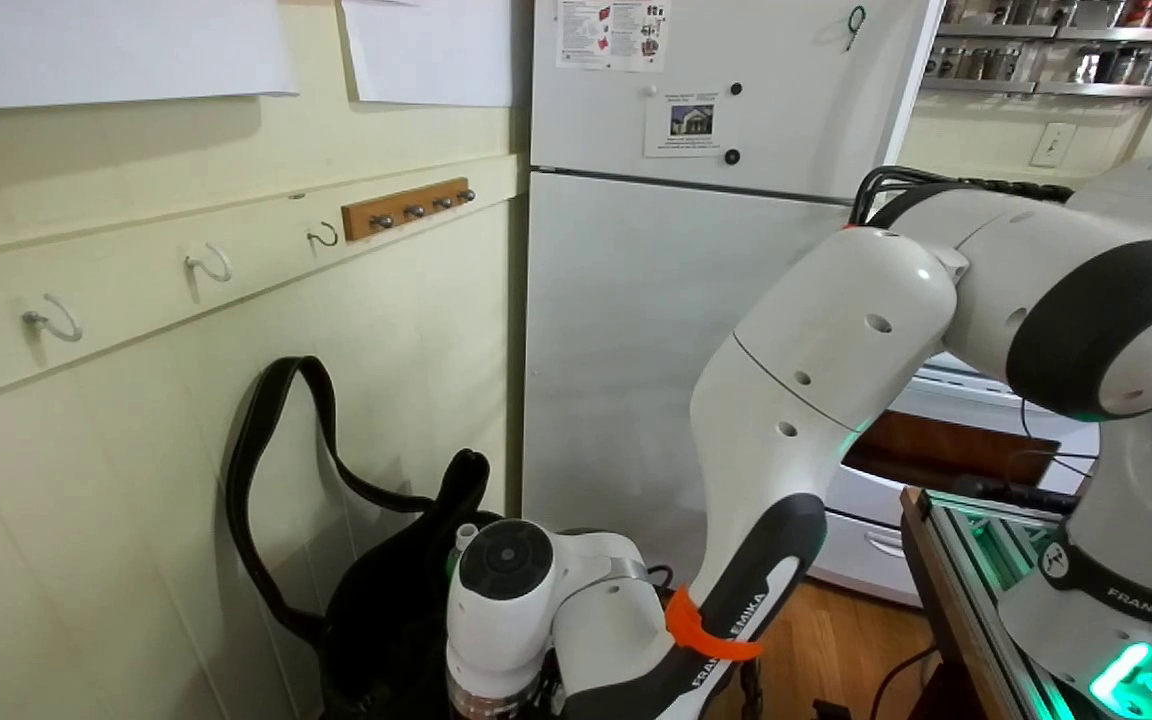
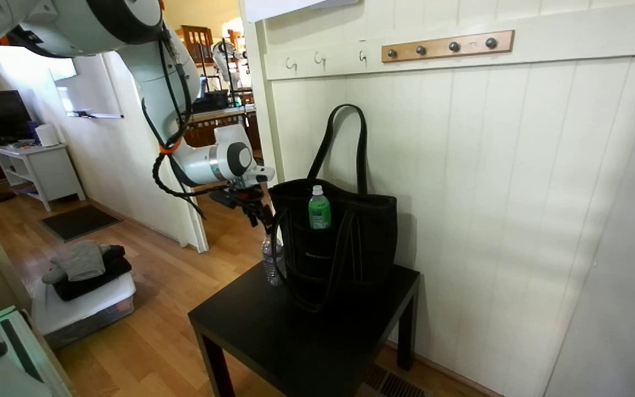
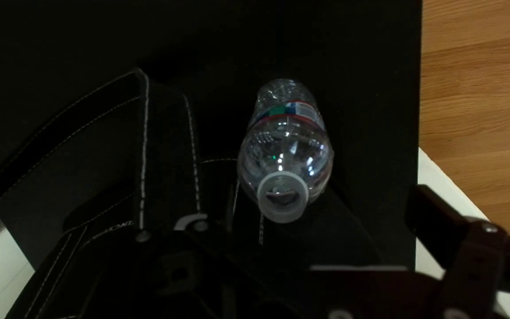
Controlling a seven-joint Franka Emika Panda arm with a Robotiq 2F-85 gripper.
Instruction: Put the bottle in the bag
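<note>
The small green bottle (image 2: 319,214) with a white cap stands upright at the front face of the black bag (image 2: 373,237). Its lower part is hidden, seemingly in an outer pocket. In an exterior view the green bottle (image 1: 463,540) is mostly hidden by the wrist. The bag also shows in an exterior view (image 1: 386,610) with its strap up against the wall. A clear plastic bottle (image 2: 272,259) without a cap stands on the table beside the bag. My gripper (image 2: 261,216) is open above the clear bottle. In the wrist view the clear bottle (image 3: 286,146) stands ahead of my open gripper (image 3: 328,210).
The bag stands on a low black table (image 2: 301,342) by the panelled wall. Hooks (image 2: 320,58) and a wooden peg rail (image 2: 450,47) are on the wall above. A white fridge (image 1: 616,380) stands nearby. A storage box (image 2: 83,300) with cloths sits on the floor.
</note>
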